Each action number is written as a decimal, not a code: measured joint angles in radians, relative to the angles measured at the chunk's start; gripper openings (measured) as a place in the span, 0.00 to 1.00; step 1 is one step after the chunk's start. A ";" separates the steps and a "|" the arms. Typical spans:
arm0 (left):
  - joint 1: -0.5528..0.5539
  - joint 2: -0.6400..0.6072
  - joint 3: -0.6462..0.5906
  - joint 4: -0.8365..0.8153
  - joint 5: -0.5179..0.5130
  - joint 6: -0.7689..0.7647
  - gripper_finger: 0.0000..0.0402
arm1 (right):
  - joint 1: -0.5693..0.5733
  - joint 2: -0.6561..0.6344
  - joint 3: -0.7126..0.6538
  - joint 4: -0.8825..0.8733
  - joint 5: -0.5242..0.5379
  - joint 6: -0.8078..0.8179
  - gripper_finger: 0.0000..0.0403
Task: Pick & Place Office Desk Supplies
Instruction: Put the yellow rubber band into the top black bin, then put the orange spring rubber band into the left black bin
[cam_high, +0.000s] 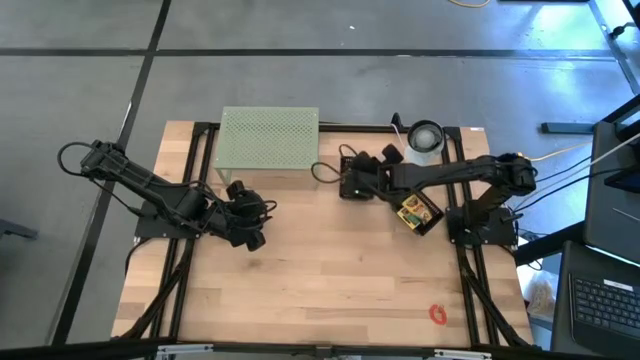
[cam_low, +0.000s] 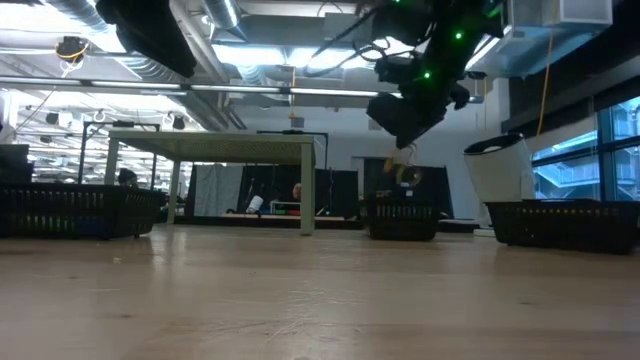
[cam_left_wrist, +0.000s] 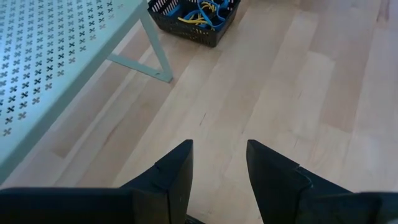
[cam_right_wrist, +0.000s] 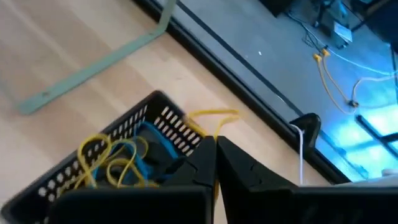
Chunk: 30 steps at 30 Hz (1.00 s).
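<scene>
Wood planks make the table, and at its far edge stands the pale-green mesh stand, the biggest thing on it. We read no writing on it, only a pattern of small crosses.

The left gripper hangs over bare wood just beside one leg of the stand, with its fingers spread apart and nothing between them. The right arm reaches across toward the middle of the far side, and the right gripper is above the black basket. Its fingers are pressed together and pinch a thin yellow rubber band, which loops out over the basket's rim. Inside the basket we see more yellow bands and some blue pieces, but the arm covers most of it from above.

A white cup-like thing with a black rim stands near the far right corner. Under the right arm lies a yellow-green crayon box in a dark tray; its print is too small for us to read. A red loop clip lies alone near the front right corner.
</scene>
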 joint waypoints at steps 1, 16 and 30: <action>0.000 0.000 0.000 0.000 0.001 0.004 0.36 | -0.011 0.000 0.000 0.004 -0.002 0.006 0.02; 0.000 0.000 0.000 0.000 0.003 0.014 0.36 | -0.082 -0.001 0.001 0.004 -0.188 0.040 0.35; 0.000 0.000 0.000 0.000 0.006 0.014 0.36 | -0.012 -0.146 0.000 -0.028 -0.381 0.028 0.48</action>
